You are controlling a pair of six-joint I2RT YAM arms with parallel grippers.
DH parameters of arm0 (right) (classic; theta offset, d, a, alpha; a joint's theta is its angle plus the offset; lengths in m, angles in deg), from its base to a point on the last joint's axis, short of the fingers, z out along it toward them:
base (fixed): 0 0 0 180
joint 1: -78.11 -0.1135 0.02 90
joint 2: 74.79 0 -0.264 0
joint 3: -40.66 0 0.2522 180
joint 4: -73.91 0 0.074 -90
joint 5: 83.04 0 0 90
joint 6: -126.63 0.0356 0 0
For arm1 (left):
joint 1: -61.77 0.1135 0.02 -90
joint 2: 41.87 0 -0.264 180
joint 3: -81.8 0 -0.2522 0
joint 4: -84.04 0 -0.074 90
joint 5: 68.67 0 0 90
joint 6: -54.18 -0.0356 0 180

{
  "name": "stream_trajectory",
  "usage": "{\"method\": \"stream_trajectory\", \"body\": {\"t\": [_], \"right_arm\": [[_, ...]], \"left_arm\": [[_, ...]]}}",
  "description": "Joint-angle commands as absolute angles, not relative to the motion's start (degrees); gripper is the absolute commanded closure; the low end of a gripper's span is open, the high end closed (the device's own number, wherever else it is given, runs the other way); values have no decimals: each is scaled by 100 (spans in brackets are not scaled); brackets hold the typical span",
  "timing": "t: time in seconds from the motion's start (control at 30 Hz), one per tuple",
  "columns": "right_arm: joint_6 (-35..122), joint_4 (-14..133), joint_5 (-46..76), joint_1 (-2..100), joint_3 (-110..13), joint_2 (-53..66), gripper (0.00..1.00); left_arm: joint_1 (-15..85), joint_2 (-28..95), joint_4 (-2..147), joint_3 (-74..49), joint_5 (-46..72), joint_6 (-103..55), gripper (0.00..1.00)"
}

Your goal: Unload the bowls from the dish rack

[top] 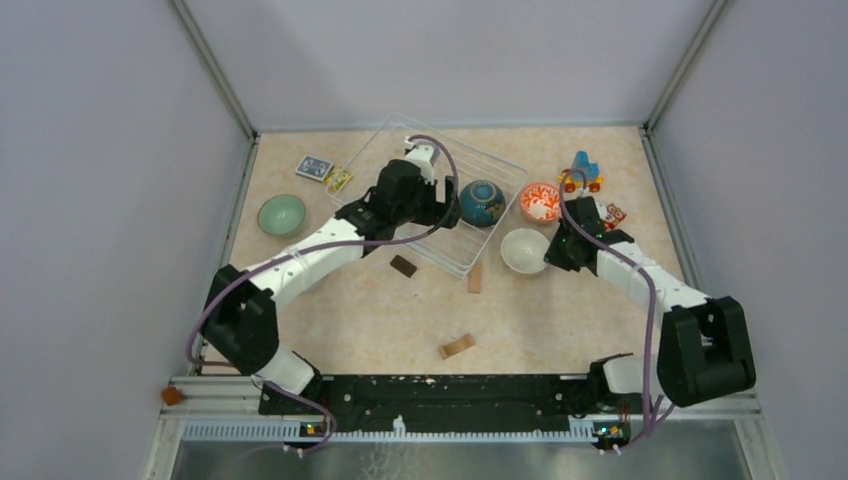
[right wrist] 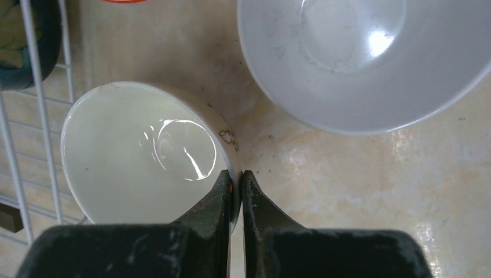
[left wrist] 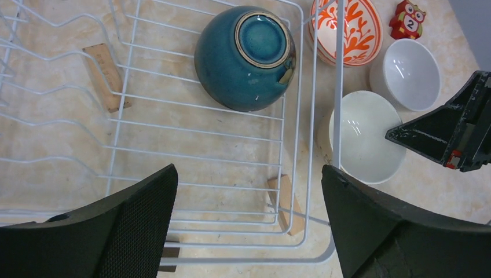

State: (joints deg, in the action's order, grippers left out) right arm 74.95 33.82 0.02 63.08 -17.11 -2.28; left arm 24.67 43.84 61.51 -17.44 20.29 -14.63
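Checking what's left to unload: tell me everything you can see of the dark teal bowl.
The dark teal bowl is round, glossy glazed ceramic with a tan ring around its foot. It lies tipped over, foot towards the left wrist camera, resting on the dish rack's floor wires close to the middle of one side. Nothing grips it.

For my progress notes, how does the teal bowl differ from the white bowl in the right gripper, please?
The teal bowl lies overturned in the rack, base showing; the white bowl stands upright on the table outside it. The teal bowl is untouched; the right gripper pinches the white bowl's rim. Both are round.
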Motion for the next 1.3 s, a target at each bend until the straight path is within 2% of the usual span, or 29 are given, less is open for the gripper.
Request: {"method": "stream_trajectory", "body": {"t": [0.0, 0.37, 0.4, 0.43, 0.47, 0.6, 0.77, 1.27], "right_arm": [[7347, 4204, 196, 6620, -2170, 205, 100], [6980, 4331, -153, 7160, -2446, 583, 93], [6937, 4325, -169, 7163, -2451, 566, 87], [6921, 4341, -188, 7162, -2437, 544, 69], [6888, 4383, -181, 7165, -2400, 507, 59], [6713, 4425, -206, 7169, -2330, 262, 50], [6439, 4196, -232, 7167, -2460, -69, 35], [5757, 4185, 563, 7161, -2740, -1053, 33]], "left_arm": [[2415, 4925, 6400, -1164, 2328, -1629, 1], [2413, 6418, 6288, 213, 2285, -1737, 4], [2409, 6499, 6347, 266, 2307, -1763, 4], [2413, 6574, 6392, 314, 2315, -1777, 6], [2414, 6648, 6431, 368, 2321, -1787, 7], [2415, 7016, 6401, 683, 2271, -1811, 13], [2419, 7362, 6423, 926, 2168, -1768, 16], [2426, 7804, 5879, 1241, 2306, -1825, 32]]}}
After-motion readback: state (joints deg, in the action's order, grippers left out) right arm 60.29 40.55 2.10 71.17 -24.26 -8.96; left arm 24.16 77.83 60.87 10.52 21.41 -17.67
